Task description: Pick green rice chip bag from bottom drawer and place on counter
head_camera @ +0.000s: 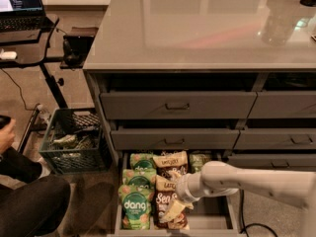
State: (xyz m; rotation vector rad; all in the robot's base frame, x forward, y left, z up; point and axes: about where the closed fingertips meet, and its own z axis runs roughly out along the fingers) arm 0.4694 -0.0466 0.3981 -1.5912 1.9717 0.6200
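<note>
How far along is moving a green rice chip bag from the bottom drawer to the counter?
Done: the bottom drawer is open. In hand: the gripper is low inside it, over the brown Sea Salt bags, beside the green rice chip bags. Left: grasp, lift, place on the counter.

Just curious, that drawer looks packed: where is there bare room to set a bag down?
The glossy grey counter is bare except at its far right. In the grey metal bottom drawer, green "dang" bags and brown Sea Salt bags crowd the left and middle, where the robot's hand hangs; bare floor shows by the right wall.
</note>
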